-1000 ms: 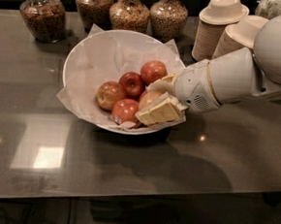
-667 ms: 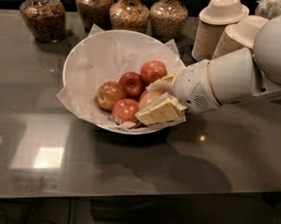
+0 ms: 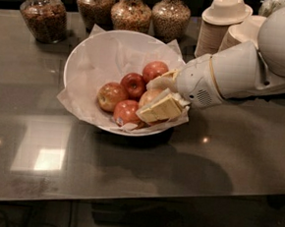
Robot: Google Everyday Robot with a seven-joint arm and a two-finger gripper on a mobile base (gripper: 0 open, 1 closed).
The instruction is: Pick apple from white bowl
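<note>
The white bowl (image 3: 88, 57), lined with crinkled white paper, stands on the grey table and holds several apples. The pale yellow-gold apple (image 3: 150, 96) lies at the bowl's right side. My gripper (image 3: 146, 101) reaches in over the right rim, with one cream finger (image 3: 161, 81) above this apple and the other below it, both pressed against it. A red apple (image 3: 156, 69) lies behind it, and a small dark-red apple (image 3: 134, 84) sits at the centre. Two more lie at the left (image 3: 110, 96) and front (image 3: 127, 112).
Glass jars of dry food (image 3: 43, 14) line the table's back edge behind the bowl. Stacks of off-white paper bowls (image 3: 223, 21) stand at the back right, just behind my arm (image 3: 244, 69). Bare grey tabletop (image 3: 128, 173) stretches in front of the bowl.
</note>
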